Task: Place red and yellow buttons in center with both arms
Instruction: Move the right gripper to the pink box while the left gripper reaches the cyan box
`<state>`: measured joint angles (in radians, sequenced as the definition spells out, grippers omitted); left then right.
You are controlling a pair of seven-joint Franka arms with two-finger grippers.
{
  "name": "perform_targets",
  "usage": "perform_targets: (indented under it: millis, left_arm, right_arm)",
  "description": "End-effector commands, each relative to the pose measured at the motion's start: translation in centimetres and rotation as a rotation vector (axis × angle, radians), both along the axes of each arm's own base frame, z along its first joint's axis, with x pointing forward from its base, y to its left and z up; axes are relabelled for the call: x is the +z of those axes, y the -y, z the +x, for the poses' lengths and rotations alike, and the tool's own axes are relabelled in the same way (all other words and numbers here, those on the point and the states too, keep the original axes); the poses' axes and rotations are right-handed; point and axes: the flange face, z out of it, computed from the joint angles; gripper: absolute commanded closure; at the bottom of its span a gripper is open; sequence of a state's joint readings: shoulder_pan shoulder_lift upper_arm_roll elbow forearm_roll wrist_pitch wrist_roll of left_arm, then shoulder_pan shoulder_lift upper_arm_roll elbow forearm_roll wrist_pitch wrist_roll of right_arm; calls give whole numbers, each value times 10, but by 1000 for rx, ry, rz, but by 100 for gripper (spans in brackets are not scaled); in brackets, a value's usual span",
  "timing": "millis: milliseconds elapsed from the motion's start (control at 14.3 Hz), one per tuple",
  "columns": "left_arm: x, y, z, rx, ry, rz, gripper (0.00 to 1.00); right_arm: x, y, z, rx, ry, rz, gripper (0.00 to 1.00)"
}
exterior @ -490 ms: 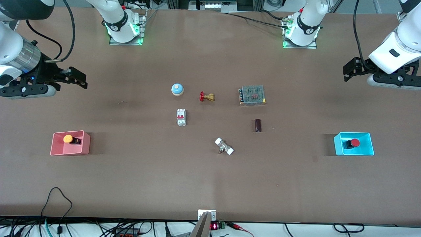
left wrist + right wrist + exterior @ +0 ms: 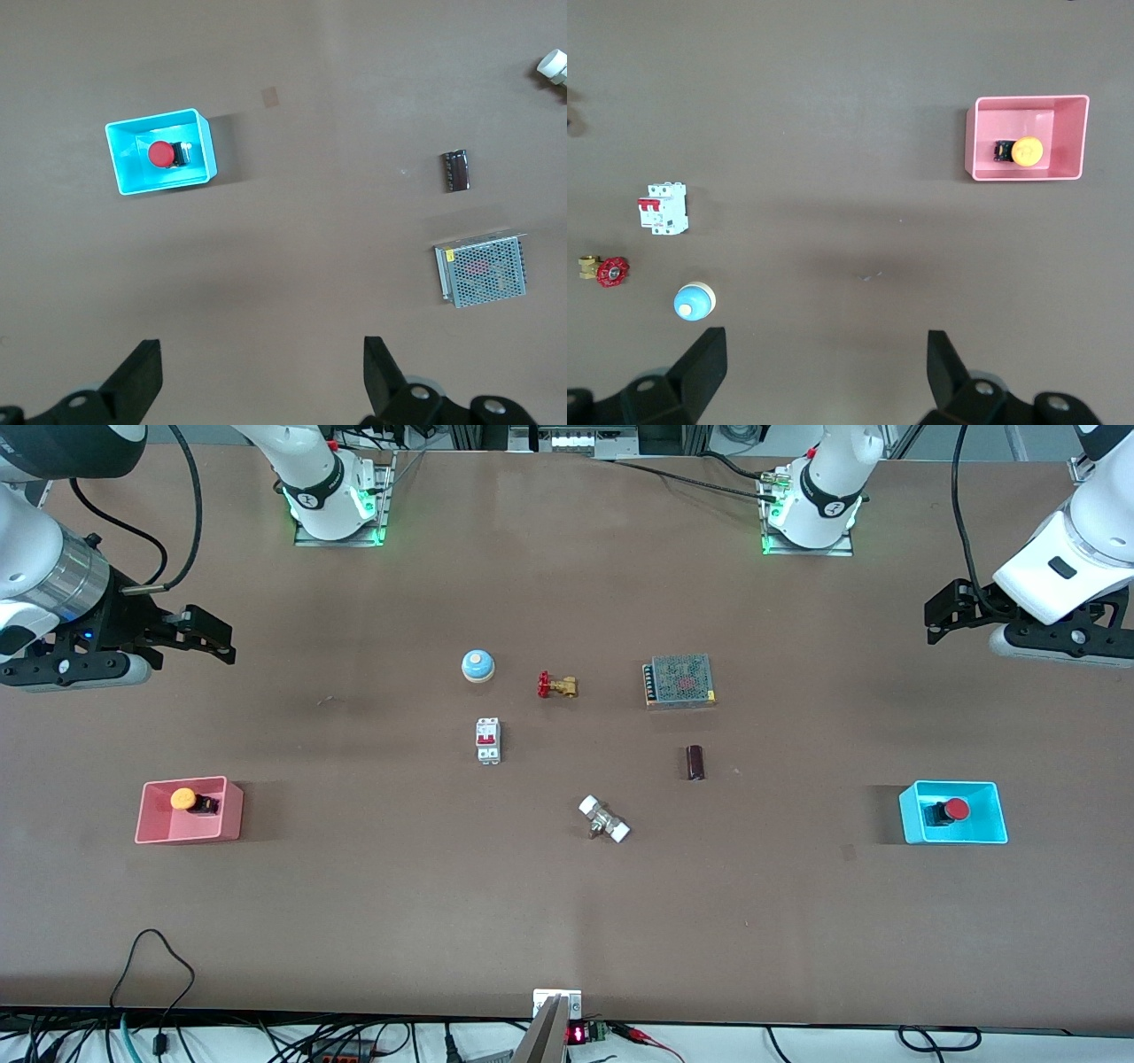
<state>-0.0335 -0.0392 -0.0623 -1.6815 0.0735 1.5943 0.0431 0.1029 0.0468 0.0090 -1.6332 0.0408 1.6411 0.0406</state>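
I hold both pincers, left pincer [image 2: 932, 615] and right pincer [image 2: 226, 639], spread open and empty, high over bare table [image 2: 567, 921]; red button [image 2: 951, 810] in cyan bin [image 2: 998, 834] and yellow button [image 2: 188, 800] in pink bin [image 2: 232, 833] lie well below them, so bin walls can't snag fingers now.

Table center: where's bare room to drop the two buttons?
Free: the patch bounded by the breaker, brass valve, dark cylinder and white fitting; also the wide strip nearer the front camera than that fitting. Crowded: the row of bell, valve and power supply.
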Motion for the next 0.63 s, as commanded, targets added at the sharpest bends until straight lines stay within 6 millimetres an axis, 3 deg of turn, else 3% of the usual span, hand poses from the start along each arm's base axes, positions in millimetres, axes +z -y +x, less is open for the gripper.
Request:
perform_targets:
  millis: [0,70,280,350,420,561]
  left_arm:
    - [-6,2,6,3,-25,-16,0]
    - [-13,1,11,7,-39,-16,0]
    - [-38,-8,30,26,-72,-12,0]
    - [-54,-24,54,53,-87,-9,0]
    - [-65,-57,74,99,-95,-7,0]
    - [-97,-104,91,169,-127,-21,0]
  right_arm:
    - [-4,3,1,6,-10,8,0]
    - [-7,5,1,10,-17,3,0]
    - [-46,22,24,54,-39,-86,0]
    - [-53,23,30,52,-29,-101,0]
    - [-68,27,38,43,-25,-106,0]
    - [-92,63,52,-3,-21,-104,0]
